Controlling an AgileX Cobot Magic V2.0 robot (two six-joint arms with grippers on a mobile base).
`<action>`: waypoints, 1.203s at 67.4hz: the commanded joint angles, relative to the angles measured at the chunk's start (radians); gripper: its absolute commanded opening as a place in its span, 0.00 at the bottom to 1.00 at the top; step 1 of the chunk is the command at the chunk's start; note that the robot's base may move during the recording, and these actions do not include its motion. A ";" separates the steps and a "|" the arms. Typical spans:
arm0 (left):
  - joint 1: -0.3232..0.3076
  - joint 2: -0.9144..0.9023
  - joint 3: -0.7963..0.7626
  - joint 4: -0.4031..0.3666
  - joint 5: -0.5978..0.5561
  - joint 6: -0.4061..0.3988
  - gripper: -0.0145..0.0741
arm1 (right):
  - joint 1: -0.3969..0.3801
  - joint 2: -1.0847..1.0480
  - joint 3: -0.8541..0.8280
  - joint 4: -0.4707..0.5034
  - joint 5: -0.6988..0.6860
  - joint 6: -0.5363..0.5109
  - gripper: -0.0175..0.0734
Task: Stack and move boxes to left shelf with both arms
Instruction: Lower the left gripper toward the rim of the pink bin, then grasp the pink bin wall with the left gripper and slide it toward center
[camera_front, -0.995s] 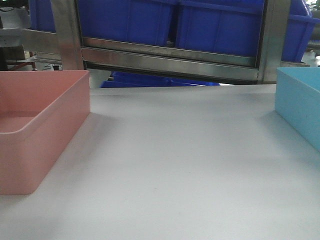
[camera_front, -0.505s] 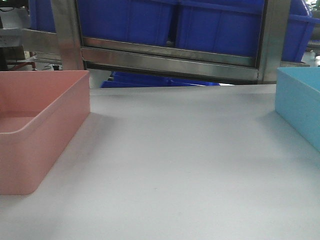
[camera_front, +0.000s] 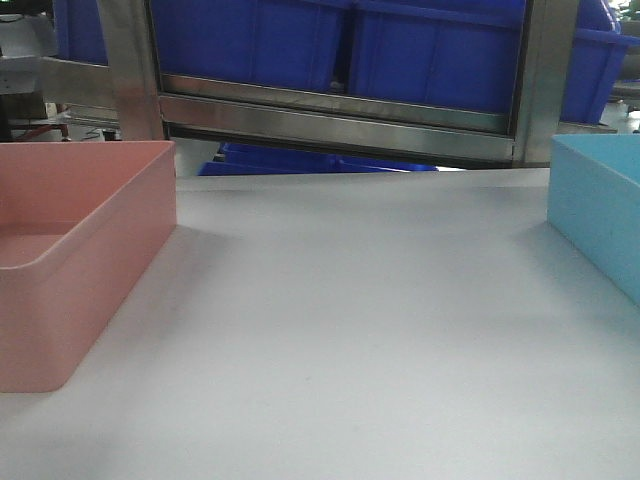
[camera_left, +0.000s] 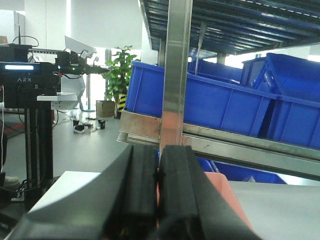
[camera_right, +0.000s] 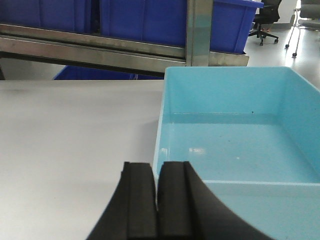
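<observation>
The salmon pink box (camera_front: 90, 200) stands on the tabletop (camera_front: 350, 300) at the left, and the light blue box (camera_front: 600, 210) stands at the right. Neither gripper shows in the front view. In the left wrist view my left gripper (camera_left: 158, 149) has its jaws pressed together. The pink box (camera_left: 225, 195) lies just beyond it to the right, and a pink sliver shows through the slit. In the right wrist view my right gripper (camera_right: 156, 165) is shut and empty. Its tips cover the near left corner of the blue box (camera_right: 235, 145), which is empty.
A steel-framed rack with a brushed front bar (camera_front: 340, 120) and two upright posts (camera_front: 130, 70) stands behind the table. It holds dark royal-blue crates (camera_front: 430, 55). Roller lanes show overhead. A black ARX stand (camera_left: 30, 85) is off to the far left.
The whole front view has shifted a few pixels to the left. Both boxes keep their places on the table.
</observation>
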 joint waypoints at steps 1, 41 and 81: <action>0.003 0.115 -0.180 0.038 0.065 0.006 0.17 | 0.002 -0.021 -0.017 -0.011 -0.088 -0.011 0.25; 0.030 1.037 -0.990 0.083 0.863 0.115 0.80 | 0.002 -0.021 -0.017 -0.011 -0.088 -0.011 0.25; 0.271 1.711 -1.296 -0.099 0.811 0.298 0.80 | 0.002 -0.021 -0.017 -0.011 -0.088 -0.011 0.25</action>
